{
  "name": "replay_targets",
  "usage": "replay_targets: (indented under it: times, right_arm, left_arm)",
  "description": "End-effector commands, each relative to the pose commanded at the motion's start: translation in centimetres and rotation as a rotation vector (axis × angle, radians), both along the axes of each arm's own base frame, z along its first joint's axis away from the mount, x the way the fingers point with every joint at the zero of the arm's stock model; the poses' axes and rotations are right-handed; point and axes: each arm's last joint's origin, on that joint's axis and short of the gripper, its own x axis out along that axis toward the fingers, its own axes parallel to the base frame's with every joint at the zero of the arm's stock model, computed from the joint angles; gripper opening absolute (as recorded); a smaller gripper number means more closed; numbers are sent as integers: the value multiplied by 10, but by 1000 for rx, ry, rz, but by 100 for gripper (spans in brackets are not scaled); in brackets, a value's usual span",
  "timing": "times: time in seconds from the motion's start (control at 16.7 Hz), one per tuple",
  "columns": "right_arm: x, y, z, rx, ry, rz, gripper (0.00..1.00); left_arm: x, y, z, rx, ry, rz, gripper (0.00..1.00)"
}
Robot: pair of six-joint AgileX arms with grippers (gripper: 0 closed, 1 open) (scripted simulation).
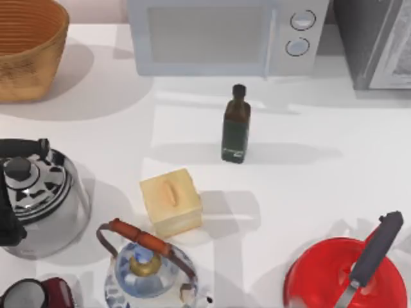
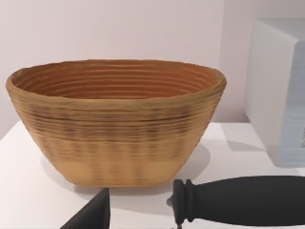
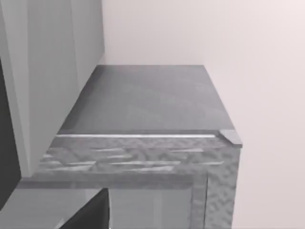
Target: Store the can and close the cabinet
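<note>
- Cabinet point(image 1: 374, 40): grey, back right corner of the bench point(image 1: 321, 186), just beside the microwave point(image 1: 218, 35). The right wrist view looks down on its flat top point(image 3: 147, 100). I cannot tell whether its door is open or closed.
- Can: I cannot place it from these views. The one standing drink container is a dark green bottle point(image 1: 236, 128) in front of the microwave, and that is not the target.
- Left gripper point(image 2: 93, 215): low near the left side of the bench, facing the woven basket point(image 2: 114, 124), with a black kettle handle point(image 2: 238, 207) close by. How far open, or whether it holds anything: cannot tell.
- Right gripper point(image 3: 90, 214): up near the cabinet. Opening and load: cannot tell.
- Front of the bench is crowded: steel kettle point(image 1: 38, 199), patterned kettle point(image 1: 148, 269), wooden box point(image 1: 170, 202), red pot point(image 1: 327, 279) with its handle raised.
- Judged progress: no sign yet that the can is stored.
- Risk: taking the bottle for the can, since it stands alone in the open.
- Risk: the left arm swinging out could clip the kettle handle or nudge the basket.
- Risk: the right arm dropping toward the bench could catch the pot handle.
- Risk: shutting the cabinet with the can outside, or against something sticking out.
</note>
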Motion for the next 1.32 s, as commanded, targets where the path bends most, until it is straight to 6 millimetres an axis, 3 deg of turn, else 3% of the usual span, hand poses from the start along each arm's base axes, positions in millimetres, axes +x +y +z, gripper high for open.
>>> replay_targets:
  times: [0.3, 0.48, 0.6, 0.78, 0.96, 1.14, 1.32]
  right_arm:
    - [6, 1, 0, 2, 1, -5, 100]
    - [30, 15, 0, 8, 7, -9, 100]
    - [53, 36, 1, 7, 8, -9, 100]
    - [88, 88, 4, 0, 2, -8, 100]
    - [107, 156, 5, -3, -4, -6, 100]
    - [105, 222, 5, -3, -3, -3, 100]
    - [91, 270, 2, -4, 0, -2, 100]
  left_arm:
    - [0, 0, 0, 0, 0, 0, 100]
    - [0, 0, 0, 0, 0, 0, 100]
    - [0, 0, 0, 0, 0, 0, 100]
    - [0, 0, 0, 0, 0, 0, 100]
    - [0, 0, 0, 0, 0, 0, 100]
    - [0, 0, 0, 0, 0, 0, 100]
    - [0, 0, 0, 0, 0, 0, 100]
